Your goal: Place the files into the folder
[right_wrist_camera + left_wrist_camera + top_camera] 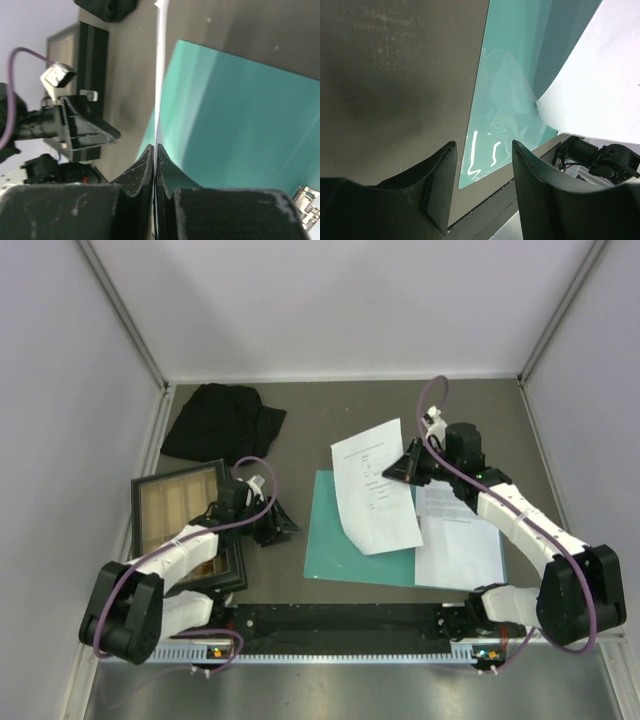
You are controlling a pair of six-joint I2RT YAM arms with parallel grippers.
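The folder (345,540) lies flat on the table (300,405), near the middle, with its long left edge free. The right gripper (405,470) has its fingers pressed together on the right edge of one sheet (372,485). In the right wrist view this sheet is seen from its edge, as a thin white line between the two fingers. The sheet is lifted and a little curved. It hangs tilted over the folder, its far part goes beyond the far edge of the folder, and its near end is over the green surface. The other sheets (460,540) lie flat at the right side of the folder. I cannot tell if they cover its right edge or only touch it, and I cannot count them. The left gripper (275,525) is just beside the left edge of the folder, between the folder and the tray (180,505). Its fingers are spread and hold nothing. In the left wrist view they are low over the table, with the corner of the folder seen between them, but I cannot tell if they touch the table. A black cloth (222,420) lies at the far left, behind the tray.
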